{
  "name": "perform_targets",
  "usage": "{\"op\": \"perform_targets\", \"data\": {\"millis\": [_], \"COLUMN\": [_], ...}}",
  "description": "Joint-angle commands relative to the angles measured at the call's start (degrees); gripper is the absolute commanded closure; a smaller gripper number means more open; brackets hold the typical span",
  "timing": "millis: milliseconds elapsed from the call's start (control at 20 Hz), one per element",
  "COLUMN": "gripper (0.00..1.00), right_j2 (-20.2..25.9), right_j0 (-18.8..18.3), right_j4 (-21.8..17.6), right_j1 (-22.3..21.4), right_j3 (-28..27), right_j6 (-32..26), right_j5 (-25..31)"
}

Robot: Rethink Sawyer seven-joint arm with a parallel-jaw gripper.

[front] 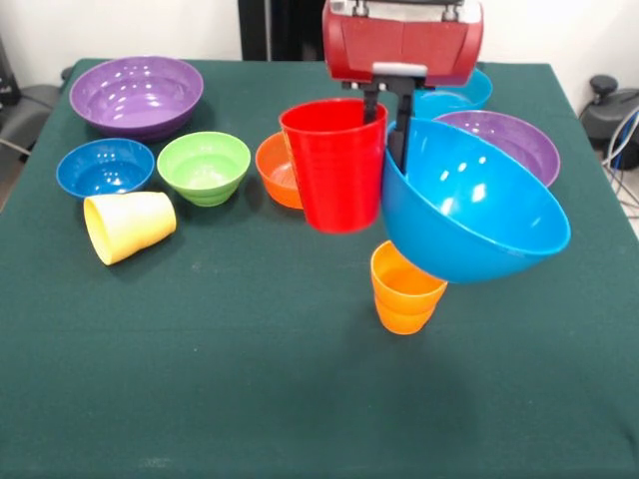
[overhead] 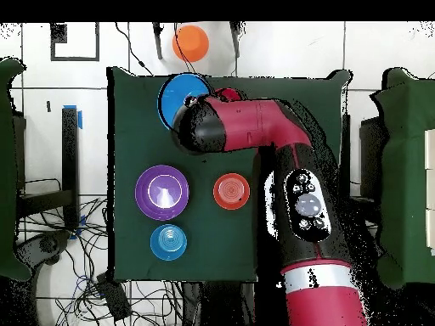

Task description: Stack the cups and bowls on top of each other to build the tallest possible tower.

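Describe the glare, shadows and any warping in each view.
Front view: soft overhead light puts white glare streaks inside the left purple bowl and the tilted large blue bowl, which the end effector holds; a faint shadow lies under the orange cup. Overhead view: the arm looks stretched and hides much of the table; a bright spot glints in the purple bowl there.

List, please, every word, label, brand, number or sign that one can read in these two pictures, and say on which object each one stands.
None can be read: no words, numbers or brand marks show on anything.
The cups and bowls, such as the red cup and the large blue bowl held by the hand, are plain.
The arm carries round buttons in the overhead view, but no legible marking.
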Motion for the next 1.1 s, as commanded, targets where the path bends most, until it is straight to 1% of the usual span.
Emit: {"op": "perform_targets", "data": {"millis": [50, 200, 400, 600, 800, 950, 1100], "gripper": [1.0, 1.0, 1.0, 1.0, 1.0, 1.0, 1.0], "right_j2": [-1.4, -0.7, -0.2, -0.2, 1.5, 1.7, 1.4], "right_j0": [0.9, -0.2, -0.9, -1.0, -2.4, -2.9, -2.9], "right_j4": [-0.7, 1.3, 2.3, 2.3, 3.8, 4.3, 4.5], "right_j1": [3.6, 3.6, 3.5, 3.5, 3.3, 3.1, 3.2], "right_j3": [-2.3, -1.7, -0.7, -0.5, 0.7, 1.0, 1.2], "right_j6": [5.8, 6.0, 5.9, 5.6, 5.8, 5.1, 5.1], "right_j5": [-3.4, -3.6, -4.3, -4.3, -5.4, -4.7, -5.6]}}
